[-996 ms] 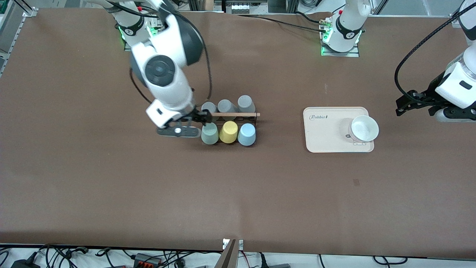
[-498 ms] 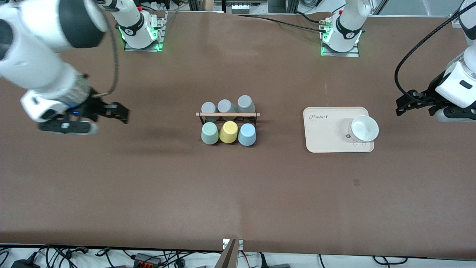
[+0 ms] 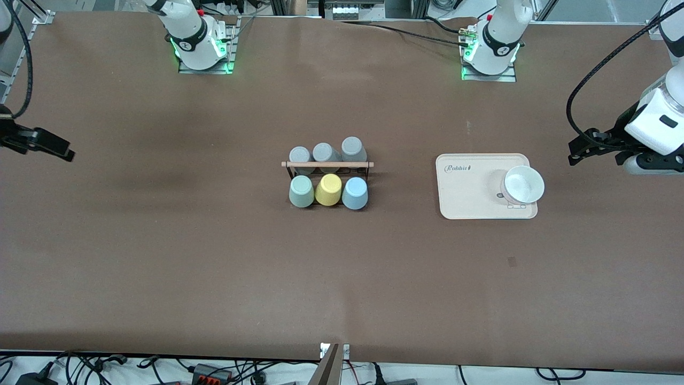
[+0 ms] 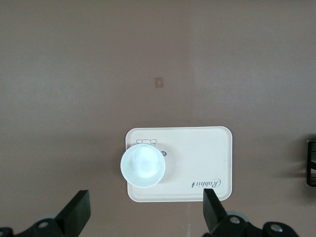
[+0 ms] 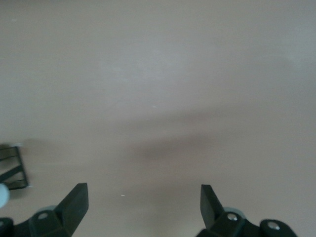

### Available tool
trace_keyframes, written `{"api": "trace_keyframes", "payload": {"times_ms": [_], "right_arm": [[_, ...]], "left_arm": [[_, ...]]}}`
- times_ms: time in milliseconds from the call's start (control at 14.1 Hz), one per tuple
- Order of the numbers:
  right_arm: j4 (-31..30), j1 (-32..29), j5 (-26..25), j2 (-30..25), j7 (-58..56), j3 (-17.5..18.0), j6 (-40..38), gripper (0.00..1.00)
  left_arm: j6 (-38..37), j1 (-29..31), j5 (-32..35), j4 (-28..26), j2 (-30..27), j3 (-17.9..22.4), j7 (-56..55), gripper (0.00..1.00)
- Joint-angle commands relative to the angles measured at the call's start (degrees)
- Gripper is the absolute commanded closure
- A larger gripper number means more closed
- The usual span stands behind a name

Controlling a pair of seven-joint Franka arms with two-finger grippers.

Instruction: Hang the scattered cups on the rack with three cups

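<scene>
A: How far along does the job look?

B: Judging by the front view, it seems done. The table (image 3: pixel 214 267) is bare brown across most of the frame, and no cup lies loose on it. At the centre stands the rack (image 3: pixel 327 164), its wooden rod running across the top, with six cups on it.

A: Which ones?

B: Three grey cups (image 3: pixel 326 152) sit in the upper row. In the lower row the sage green cup (image 3: pixel 301 191) is toward the right arm's end, the yellow cup (image 3: pixel 328 190) in the middle, and the light blue cup (image 3: pixel 354 193) toward the left arm's end, all three touching side by side.

A: And the arms?

B: The left waits and the right is still moving away from the rack, both holding nothing. The left gripper (image 4: pixel 146 210) hangs at the right edge of the front frame, above the cream tray (image 3: pixel 465 200) and its white bowl (image 3: pixel 524 184), fingers spread wide. The right gripper (image 5: pixel 143 205) is at the left edge, fingers apart over bare table.

A: Anything left?

B: Nothing that shows.
</scene>
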Motion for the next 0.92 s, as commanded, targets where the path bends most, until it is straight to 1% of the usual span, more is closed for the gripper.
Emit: {"api": "trace_keyframes", "payload": {"times_ms": [0,71,213,498,711,853], "right_arm": [[-1.2,-1.2,-1.8,-2.1,0.5,1.4,-3.4,0.00],[-2.3,-1.6,-1.8,-2.8,-0.2,1.4,-3.9,0.00],[-3.6,-3.0,-0.7,-3.7,-6.2,2.0,-3.4,0.00],[-3.3,-2.9,0.5,-3.7,-5.8,2.0,-4.3,0.00],[-3.1,-3.0,2.9,-4.0,-5.8,1.6,-4.3,0.00],[-2.5,-3.0,2.6,-3.8,-6.0,1.6,-4.3,0.00]], "left_arm": [[-1.1,0.3,-0.7,0.4,-0.5,-0.3,0.9,0.00],[-1.0,0.2,-0.6,0.4,-0.5,-0.3,0.9,0.00],[-0.8,0.2,-0.4,0.4,-0.5,-0.3,0.9,0.00],[-0.8,0.2,-0.3,0.5,-0.5,-0.4,0.9,0.00],[-0.8,0.1,-0.2,0.5,-0.5,-0.4,0.9,0.00],[-0.7,0.0,-0.1,0.5,-0.5,-0.4,0.9,0.00]]}}
